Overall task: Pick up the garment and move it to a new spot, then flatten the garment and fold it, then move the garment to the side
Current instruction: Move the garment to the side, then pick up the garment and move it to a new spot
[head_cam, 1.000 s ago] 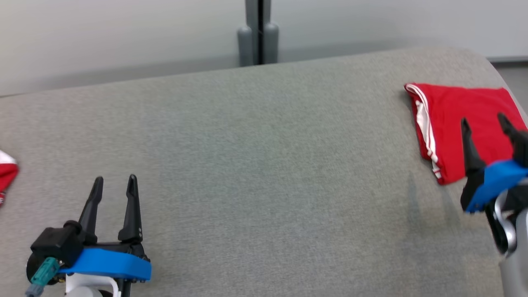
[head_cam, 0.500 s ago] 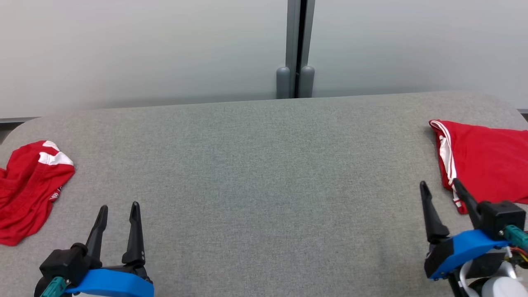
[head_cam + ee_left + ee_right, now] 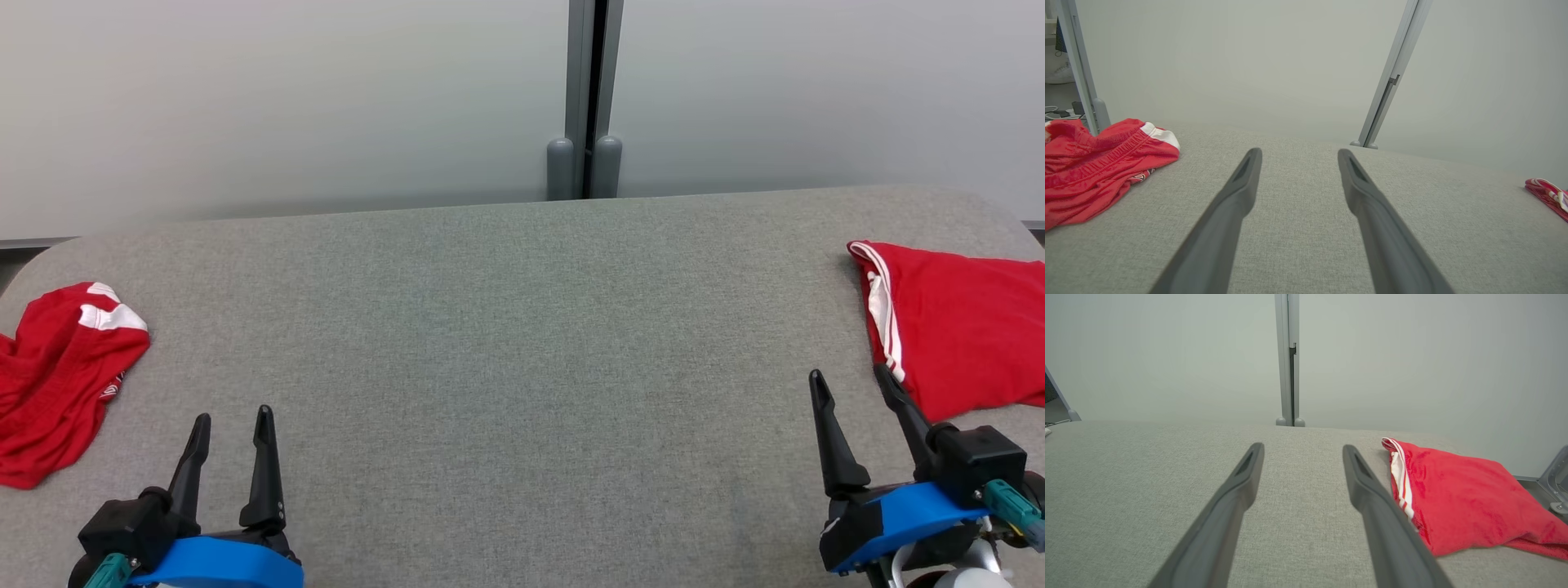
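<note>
Hovered low over grey woven tabletop (image 3: 522, 327) with left gripper (image 3: 233, 413) and right gripper (image 3: 850, 372) spread wide, gripping nothing. Found folded red garment (image 3: 955, 327), soft, white-striped, flat at the right edge: probably finished. Noted crumpled red garment (image 3: 57, 384), elastic-waisted, far left, untouched, likely next. Beyond, pale smooth wall panels (image 3: 326, 98).

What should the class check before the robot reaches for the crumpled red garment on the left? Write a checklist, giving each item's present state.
1. Jaws of left gripper open, empty: ok.
2. Jaws of right gripper open, empty: ok.
3. Target crumpled garment lies on table, left end: ok.
4. That crumpled garment flattened: not ok.
5. Gap between right gripper and folded garment: ok.
</note>
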Motion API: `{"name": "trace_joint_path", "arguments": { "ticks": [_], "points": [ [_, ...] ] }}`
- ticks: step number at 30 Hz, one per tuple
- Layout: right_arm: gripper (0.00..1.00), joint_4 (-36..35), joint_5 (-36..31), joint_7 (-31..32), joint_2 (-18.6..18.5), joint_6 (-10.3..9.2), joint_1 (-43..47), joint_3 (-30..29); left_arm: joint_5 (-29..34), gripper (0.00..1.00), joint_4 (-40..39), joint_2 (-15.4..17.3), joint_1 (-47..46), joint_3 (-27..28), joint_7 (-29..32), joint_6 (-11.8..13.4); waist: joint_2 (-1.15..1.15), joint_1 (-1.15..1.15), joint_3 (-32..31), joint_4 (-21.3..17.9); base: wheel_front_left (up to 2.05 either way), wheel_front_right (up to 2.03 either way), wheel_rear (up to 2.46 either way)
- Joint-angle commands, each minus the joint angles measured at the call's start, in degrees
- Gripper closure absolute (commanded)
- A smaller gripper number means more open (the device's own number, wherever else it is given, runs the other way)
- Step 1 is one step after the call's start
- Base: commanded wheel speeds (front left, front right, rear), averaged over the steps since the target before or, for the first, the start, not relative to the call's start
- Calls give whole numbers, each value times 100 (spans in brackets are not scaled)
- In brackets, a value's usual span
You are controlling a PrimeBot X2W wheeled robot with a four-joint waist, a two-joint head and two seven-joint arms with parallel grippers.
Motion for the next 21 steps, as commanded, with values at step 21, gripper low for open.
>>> {"name": "trace_joint_path", "arguments": {
  "ticks": [21],
  "points": [
    [0, 161, 202, -166, 30, 3, 143, -127, 242, 0, -91, -224, 149, 396, -25, -179, 0, 1, 122, 72, 0, 0, 0]
  ]
}}
